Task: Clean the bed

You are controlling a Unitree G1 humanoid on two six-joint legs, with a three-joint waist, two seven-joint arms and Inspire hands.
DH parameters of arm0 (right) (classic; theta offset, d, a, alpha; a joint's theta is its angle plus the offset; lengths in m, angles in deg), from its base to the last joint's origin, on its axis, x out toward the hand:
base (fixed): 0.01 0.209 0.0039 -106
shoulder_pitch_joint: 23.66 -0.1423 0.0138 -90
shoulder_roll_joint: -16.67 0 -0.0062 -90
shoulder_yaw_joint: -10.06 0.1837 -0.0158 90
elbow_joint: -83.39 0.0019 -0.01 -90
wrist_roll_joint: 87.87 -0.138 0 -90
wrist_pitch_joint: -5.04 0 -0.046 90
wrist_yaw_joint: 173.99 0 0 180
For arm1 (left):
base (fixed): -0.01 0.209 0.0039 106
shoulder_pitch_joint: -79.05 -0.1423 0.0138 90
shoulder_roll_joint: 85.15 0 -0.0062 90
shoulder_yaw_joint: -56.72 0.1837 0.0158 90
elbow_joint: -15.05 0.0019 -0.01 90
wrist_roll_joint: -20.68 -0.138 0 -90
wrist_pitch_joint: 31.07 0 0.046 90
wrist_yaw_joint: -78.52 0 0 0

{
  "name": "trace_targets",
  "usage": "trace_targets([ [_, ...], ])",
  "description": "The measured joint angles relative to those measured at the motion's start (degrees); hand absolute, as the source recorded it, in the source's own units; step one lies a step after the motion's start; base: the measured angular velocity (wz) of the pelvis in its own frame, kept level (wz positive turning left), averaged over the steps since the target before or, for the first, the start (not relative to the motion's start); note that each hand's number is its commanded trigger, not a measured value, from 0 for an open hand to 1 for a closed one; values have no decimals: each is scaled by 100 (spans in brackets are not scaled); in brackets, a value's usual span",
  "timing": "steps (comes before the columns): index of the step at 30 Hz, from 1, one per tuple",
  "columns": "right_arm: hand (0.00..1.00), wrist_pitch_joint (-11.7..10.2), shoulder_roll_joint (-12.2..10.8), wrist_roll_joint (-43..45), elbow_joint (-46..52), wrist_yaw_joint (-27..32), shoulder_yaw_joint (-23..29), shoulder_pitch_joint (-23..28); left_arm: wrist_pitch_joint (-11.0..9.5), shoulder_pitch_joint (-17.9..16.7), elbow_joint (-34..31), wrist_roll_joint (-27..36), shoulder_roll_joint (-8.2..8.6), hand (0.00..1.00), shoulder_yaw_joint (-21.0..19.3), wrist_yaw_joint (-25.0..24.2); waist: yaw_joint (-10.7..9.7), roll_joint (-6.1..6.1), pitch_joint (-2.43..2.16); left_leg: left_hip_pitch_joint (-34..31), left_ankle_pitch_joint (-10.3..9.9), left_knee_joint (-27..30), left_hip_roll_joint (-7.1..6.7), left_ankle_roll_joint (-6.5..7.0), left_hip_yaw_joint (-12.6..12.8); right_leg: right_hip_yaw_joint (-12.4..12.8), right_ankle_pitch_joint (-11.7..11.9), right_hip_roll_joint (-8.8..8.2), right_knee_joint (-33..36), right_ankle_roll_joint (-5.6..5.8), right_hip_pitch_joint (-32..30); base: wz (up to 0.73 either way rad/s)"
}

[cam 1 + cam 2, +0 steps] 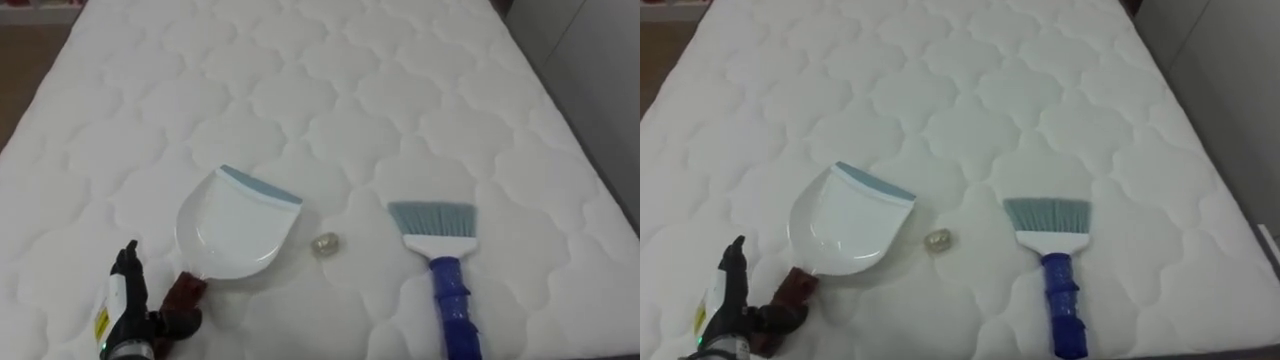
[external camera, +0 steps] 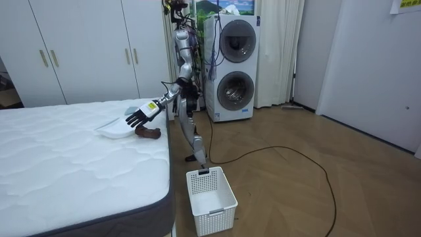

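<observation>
While the robot stands at the side of the bed [image 1: 330, 60], bent slightly over the white quilted mattress, its head camera looks down on three things lying near the close edge. To the left lies a white dustpan [image 1: 235, 230] with a pale blue lip; the lip faces away from the robot and its dark brown handle [image 1: 187, 290] points back toward the robot. To the right lies a brush [image 1: 440, 260] with grey-blue bristles fanned away from the robot and a bright blue handle running toward the near edge. Between them – nearer the dustpan, just beside the right end of its lip and not touching it – sits a small crumpled scrap of pale litter [image 1: 325, 244].

The left hand [image 1: 125, 300] reaches in at the lower left, close to the dustpan's handle. Its dark fingers are spread and holding nothing; whether they touch the handle cannot be told.

From the room view, the outstretched left arm hangs just above the handle end of the dustpan. A white slatted basket [image 2: 217, 207] stands on the wooden floor by the bed's corner, near the robot's feet – behind the robot are two stacked washing machines [image 2: 235, 66] and white wardrobe doors [image 2: 79, 46].
</observation>
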Motion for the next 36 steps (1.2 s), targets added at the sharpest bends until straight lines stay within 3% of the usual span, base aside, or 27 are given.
trace_targets([
  [10, 0, -7, 18, -82, 0, -12, -175, -208, -2, 647, 428, 102, -24, 0, 256, -150, -19, -22, 23, -352, 50, 31, -8, 0, 11, -20, 6, -15, 118, -9, -394, 0],
  [26, 0, -19, 101, -220, -11, 253, -789, -539, -38, 1157, 1258, 412, -98, 0, 563, -113, -44, 4, 69, -785, 65, 29, -3, -4, 60, 11, 9, -15, 171, -15, -874, -1],
  [32, 0, -126, 109, -221, -41, 420, -1010, -640, -153, 1425, 1551, 430, -123, 0, 564, -44, -64, 11, 90, -937, 65, 30, -5, -4, 24, 1, 9, -18, 171, -15, -1014, 1],
  [34, 0, -138, 108, -222, -110, 423, -1061, -743, -163, 1538, 1692, 556, -123, 0, 569, -45, -95, 20, 132, -977, 65, 29, -5, -4, -16, -40, 9, -18, 171, -15, -1050, 4],
  [36, 0, -159, 106, -273, -180, 423, -1078, -804, -164, 1569, 1721, 624, -127, 0, 571, -46, -122, 20, 135, -1012, 65, 28, -3, -4, -23, -61, 9, -17, 173, -15, -1091, 0],
])
